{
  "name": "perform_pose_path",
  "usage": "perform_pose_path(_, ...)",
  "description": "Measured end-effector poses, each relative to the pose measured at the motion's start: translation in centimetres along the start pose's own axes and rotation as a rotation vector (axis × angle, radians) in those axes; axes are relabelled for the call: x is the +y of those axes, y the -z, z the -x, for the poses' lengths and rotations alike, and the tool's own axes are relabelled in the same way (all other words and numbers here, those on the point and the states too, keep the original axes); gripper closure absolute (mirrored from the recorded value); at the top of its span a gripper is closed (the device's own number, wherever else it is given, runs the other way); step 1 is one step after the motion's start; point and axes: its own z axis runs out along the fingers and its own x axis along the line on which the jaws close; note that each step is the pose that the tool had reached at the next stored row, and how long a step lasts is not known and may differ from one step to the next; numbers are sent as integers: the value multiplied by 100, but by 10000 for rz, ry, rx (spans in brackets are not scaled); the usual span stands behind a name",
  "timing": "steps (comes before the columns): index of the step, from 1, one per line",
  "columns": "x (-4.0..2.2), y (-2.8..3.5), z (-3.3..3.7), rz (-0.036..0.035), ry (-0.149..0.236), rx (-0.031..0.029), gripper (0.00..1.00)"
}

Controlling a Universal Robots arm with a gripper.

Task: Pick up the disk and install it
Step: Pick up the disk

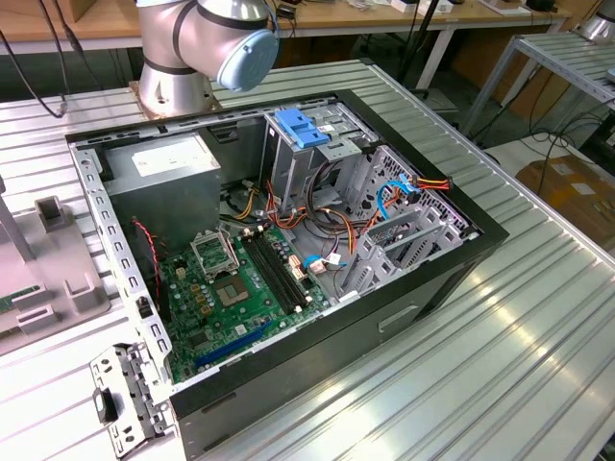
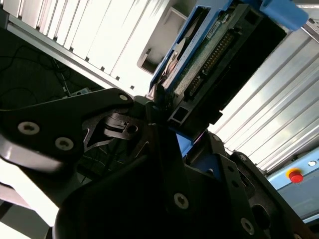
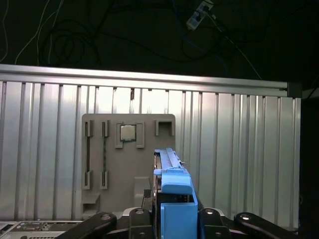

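One disk (image 3: pixel 169 169) held edge-on in the gripper (image 3: pixel 174 216), grey parts tray (image 3: pixel 99 149) beyond it.
Jaws seem clamped on its blue rails (image 3: pixel 177 201); stiff, weighty, board (image 2: pixel 199 64) exposed, so hold the rails, never the board.

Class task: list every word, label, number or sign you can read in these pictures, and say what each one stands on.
No text can be read here.
Label on the power supply: print too small to read.
Label strip on the disk, clamped in the gripper: too small to read.
Motherboard markings: too small to read.
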Motion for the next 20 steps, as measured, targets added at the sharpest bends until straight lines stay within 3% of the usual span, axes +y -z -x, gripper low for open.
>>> perform_pose_path(20, -71, 7, -65, -1, 0, 0, 63)
